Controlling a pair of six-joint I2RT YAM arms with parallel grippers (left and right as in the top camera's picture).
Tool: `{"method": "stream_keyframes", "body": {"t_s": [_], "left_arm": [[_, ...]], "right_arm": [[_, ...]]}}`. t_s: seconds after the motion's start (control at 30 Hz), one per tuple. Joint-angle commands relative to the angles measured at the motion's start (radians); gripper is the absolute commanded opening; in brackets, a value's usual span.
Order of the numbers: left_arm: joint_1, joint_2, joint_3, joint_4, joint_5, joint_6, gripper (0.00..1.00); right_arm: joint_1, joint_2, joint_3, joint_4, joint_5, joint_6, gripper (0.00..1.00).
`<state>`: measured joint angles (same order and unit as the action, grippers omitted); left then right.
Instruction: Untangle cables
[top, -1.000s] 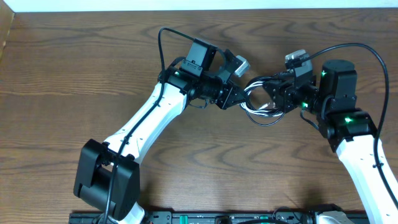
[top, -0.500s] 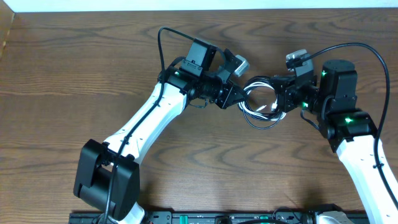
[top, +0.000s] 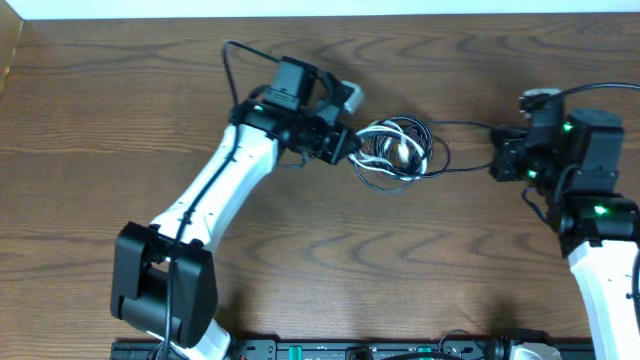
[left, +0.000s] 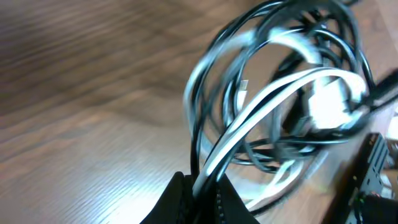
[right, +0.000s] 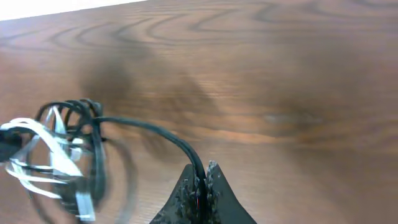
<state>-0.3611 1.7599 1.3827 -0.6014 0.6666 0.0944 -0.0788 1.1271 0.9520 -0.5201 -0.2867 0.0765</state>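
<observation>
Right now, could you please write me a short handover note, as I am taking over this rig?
Grippers: the left gripper is shut on the cable bundle, clamping white and black loops at its left edge. The right gripper is shut on a black strand that leads out of the bundle.
Position: the bundle sits between the two grippers, over the table.
Done: one black strand is drawn out to the right.
Left: the white cable and the other black loops are wound together and need separating.

The cables (top: 395, 150) are held above the table (top: 100, 150) — left end effector (top: 352, 152) at their left edge (right end effector (top: 494, 160) well apart).
</observation>
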Motion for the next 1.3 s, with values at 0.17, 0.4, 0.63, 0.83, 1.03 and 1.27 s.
{"method": "stream_keyframes", "body": {"t_s": [0.17,0.4,0.63,0.83,1.03,1.27], "left_arm": [[0.163,-0.017,0.009,-0.046,-0.048,-0.002,0.08],[0.34,-0.072,0.009,-0.05,-0.047,-0.021,0.08],[0.428,-0.169,0.009,-0.053,0.109,-0.024,0.08],[0.346,-0.216,0.009,-0.065,0.139,-0.028,0.08],[0.226,-0.223,0.009,-0.02,0.301,-0.04,0.12],[0.095,-0.225,0.009,0.08,0.348,-0.129,0.12]], "right_arm": [[-0.133,-0.02,0.006,-0.038,0.069,0.047,0.01],[-0.198,-0.02,0.006,-0.067,0.071,0.058,0.01],[-0.195,-0.02,0.006,-0.072,-0.025,0.066,0.01],[-0.192,-0.02,0.005,-0.085,-0.225,0.064,0.6],[-0.192,-0.02,0.005,-0.085,-0.489,0.057,0.77],[-0.18,-0.018,0.005,-0.1,-0.531,0.058,0.76]]}}
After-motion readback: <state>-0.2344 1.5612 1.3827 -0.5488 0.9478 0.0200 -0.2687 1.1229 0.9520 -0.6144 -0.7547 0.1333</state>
